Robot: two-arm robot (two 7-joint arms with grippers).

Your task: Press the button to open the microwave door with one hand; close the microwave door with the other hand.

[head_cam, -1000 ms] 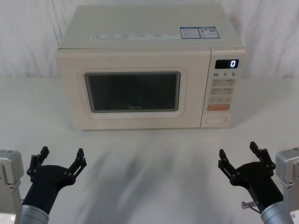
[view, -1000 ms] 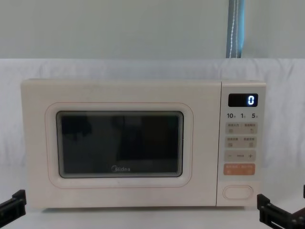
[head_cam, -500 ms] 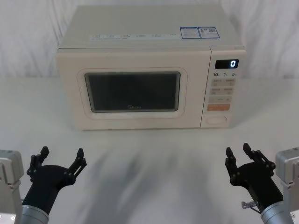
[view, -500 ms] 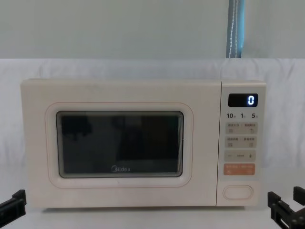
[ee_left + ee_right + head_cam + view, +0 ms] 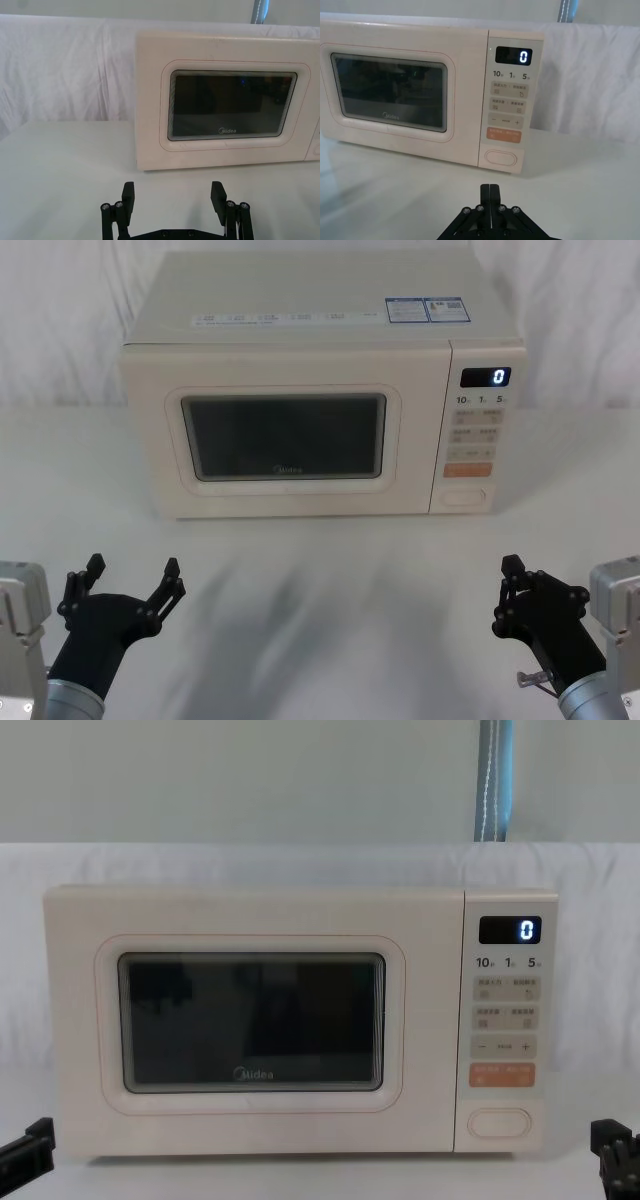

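Note:
A cream microwave stands at the back of the white table, its door [image 5: 285, 435] [image 5: 250, 1025] [image 5: 230, 107] [image 5: 390, 95] closed flat against the body. The wide blank button [image 5: 464, 496] [image 5: 500, 1122] [image 5: 501, 157] sits lowest on the control panel, under an orange key. My right gripper [image 5: 512, 587] [image 5: 490, 192] hovers low at the front right, shut with nothing in it, well short of the button. My left gripper [image 5: 132, 581] [image 5: 173, 196] stands open at the front left, apart from the microwave.
The control panel [image 5: 480, 430] shows a lit "0" display [image 5: 486, 377]. A white cloth backdrop [image 5: 300, 860] hangs behind the microwave. Bare white tabletop [image 5: 320, 580] lies between the grippers and the microwave front.
My right gripper's fingers have closed together, from wide open to shut. The left gripper and the microwave have not moved.

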